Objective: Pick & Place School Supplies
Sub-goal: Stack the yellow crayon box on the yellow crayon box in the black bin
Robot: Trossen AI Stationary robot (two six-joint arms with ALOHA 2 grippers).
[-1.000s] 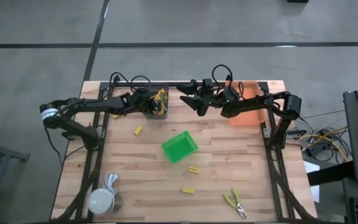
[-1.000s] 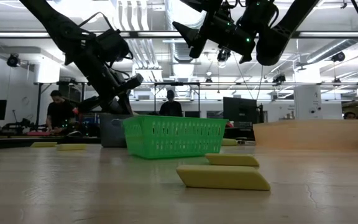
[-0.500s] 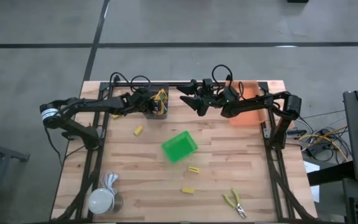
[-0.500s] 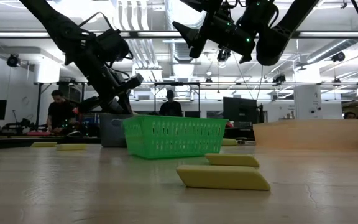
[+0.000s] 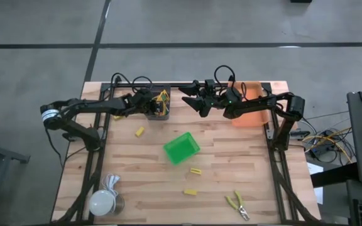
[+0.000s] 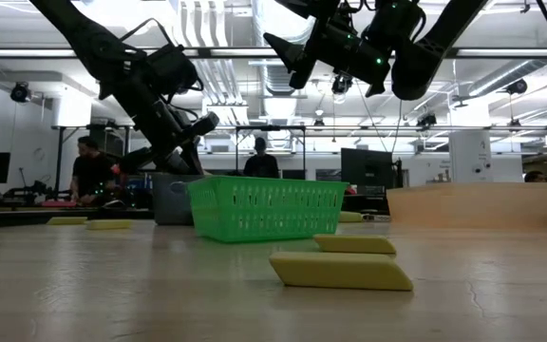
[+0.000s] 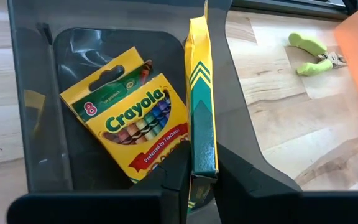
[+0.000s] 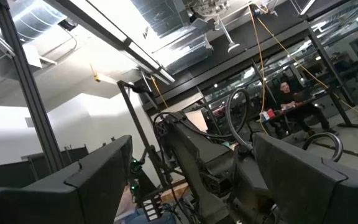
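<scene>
My left gripper (image 7: 201, 169) is shut on a yellow-and-green crayon box (image 7: 201, 106) over the grey bin (image 7: 27, 106), which stands at the table's far edge (image 5: 151, 113). A second crayon box (image 7: 129, 121) lies flat on the bin's floor. My right gripper (image 5: 190, 100) hangs open in the air right of the bin, fingers tipped upward (image 6: 291, 57), with nothing between them. Small yellow blocks (image 5: 139, 132) (image 5: 196, 171) (image 5: 190, 192) lie on the table. Yellow-handled pliers (image 5: 237, 206) lie near the front right. My left gripper pinches the crayon box by its two broad faces (image 7: 202, 163), near the end closest to me, between the two fingers. The fingers slant downward along the box's length. The box stands on edge above the bin's inside; whether it touches the bin, I cannot tell.
A green basket (image 5: 181, 148) sits mid-table, an orange bin (image 5: 251, 114) at the far right under the right arm. A white round object (image 5: 103, 202) lies front left. People stand in the room behind.
</scene>
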